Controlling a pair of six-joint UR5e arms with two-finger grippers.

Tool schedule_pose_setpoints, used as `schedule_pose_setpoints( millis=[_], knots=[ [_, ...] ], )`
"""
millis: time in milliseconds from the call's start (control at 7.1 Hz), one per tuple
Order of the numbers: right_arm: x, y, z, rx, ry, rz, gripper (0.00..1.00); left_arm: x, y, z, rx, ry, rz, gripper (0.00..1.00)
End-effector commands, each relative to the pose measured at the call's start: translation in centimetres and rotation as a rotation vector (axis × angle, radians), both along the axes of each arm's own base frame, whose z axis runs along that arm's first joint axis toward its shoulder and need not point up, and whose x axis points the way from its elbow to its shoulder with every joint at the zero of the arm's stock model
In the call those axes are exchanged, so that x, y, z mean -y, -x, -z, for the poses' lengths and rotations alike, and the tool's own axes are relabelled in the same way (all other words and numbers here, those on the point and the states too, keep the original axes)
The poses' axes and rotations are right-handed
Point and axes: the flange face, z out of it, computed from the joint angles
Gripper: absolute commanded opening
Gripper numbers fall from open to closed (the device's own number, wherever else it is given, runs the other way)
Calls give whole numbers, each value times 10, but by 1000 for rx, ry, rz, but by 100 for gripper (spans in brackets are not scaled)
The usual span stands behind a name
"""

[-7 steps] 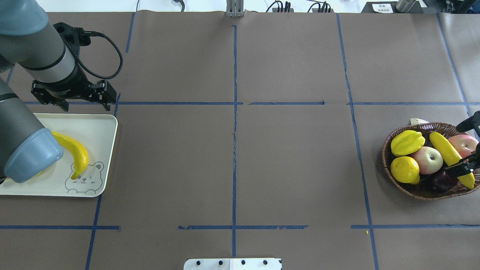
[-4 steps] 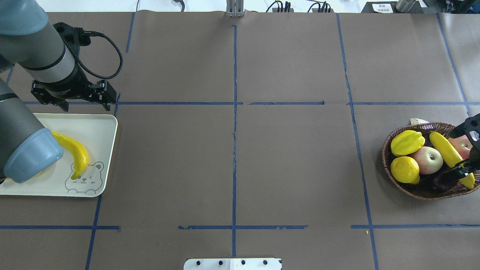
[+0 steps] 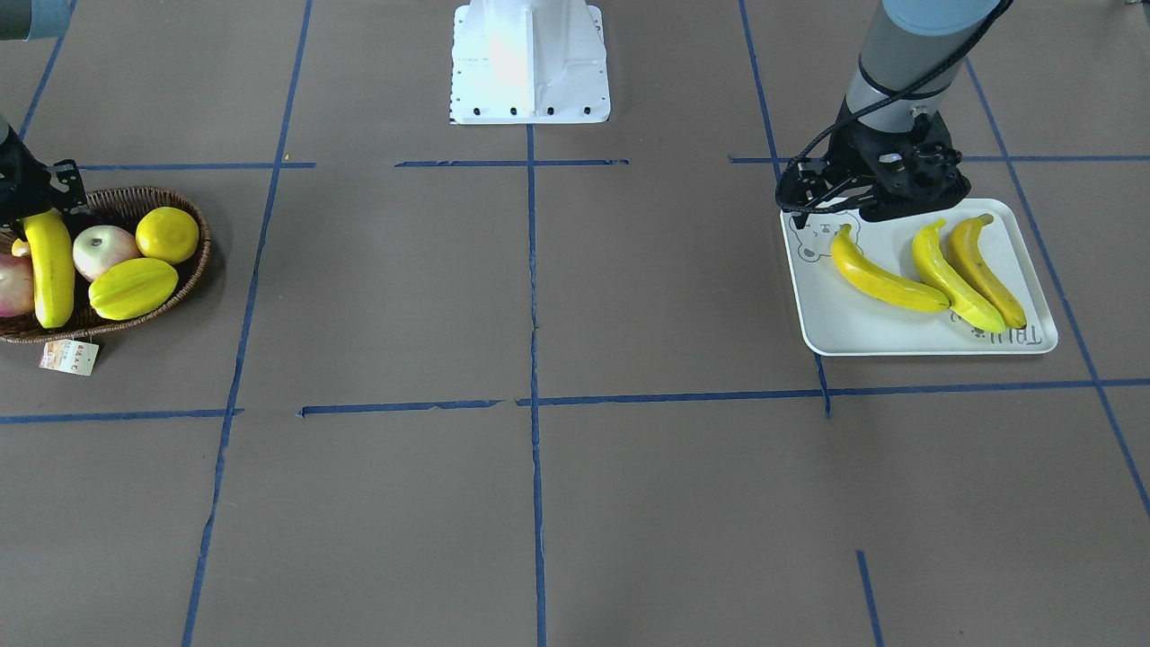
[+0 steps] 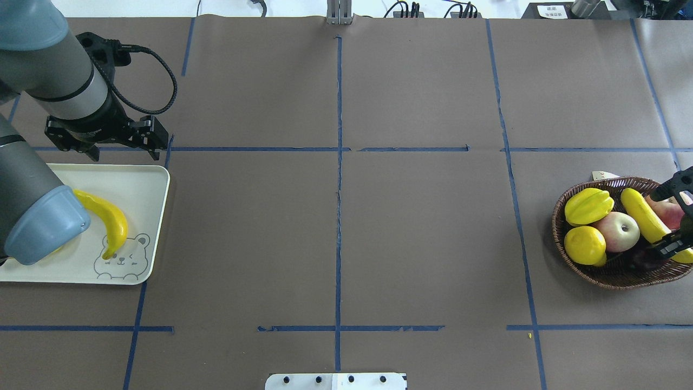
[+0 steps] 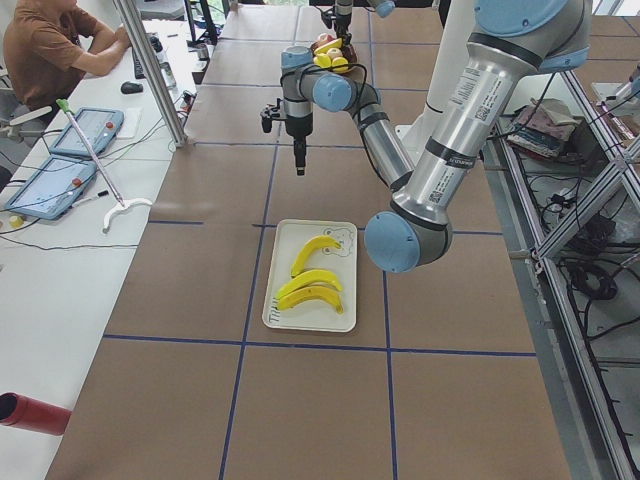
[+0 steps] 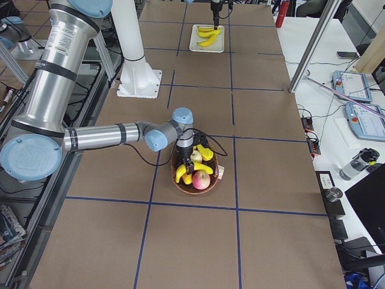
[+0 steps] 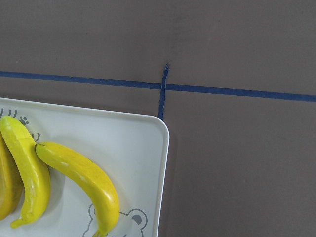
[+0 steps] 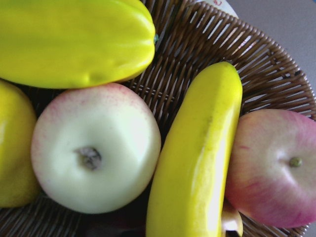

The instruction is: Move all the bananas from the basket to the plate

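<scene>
smooth curved banana [image 8: 197, 163] in woven basket [image 8: 197, 44]; left jaws, right jaws: cannot tell.

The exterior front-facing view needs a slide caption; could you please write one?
Three bright-yellow bananas lie on the pale rectangular bear-print tray; the fourth banana sits in the dark woven wicker basket.

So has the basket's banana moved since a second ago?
Yes. Overhead, the near end of the banana has swung right, off the near rim of the basket; its far end stayed put.
</scene>
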Motion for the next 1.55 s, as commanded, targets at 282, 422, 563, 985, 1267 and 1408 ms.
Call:
schedule_pose_setpoints(
  millis=[282, 422, 563, 985, 1267, 1408],
  knots=[
    [6, -24, 9, 15, -8, -52, 0, -1, 1, 2, -5, 8, 9, 100],
    [4, -41, 18, 30, -23, -61, 0, -1, 1, 3, -7, 7, 12, 100],
    [7, -65, 41, 92, -18, -97, 0, -2, 0, 4, -9, 6, 11, 100],
    [55, -60, 123, 334, -5, -96, 0, -5, -18, 26, -116, -59, 39, 100],
    [94, -2, 216, 442, 87, -168, 0, -4, -55, 43, -333, -75, 154, 100],
    [94, 34, 248, 479, 126, -177, 0, -1, -64, 51, -453, -56, 224, 100]
  ],
)
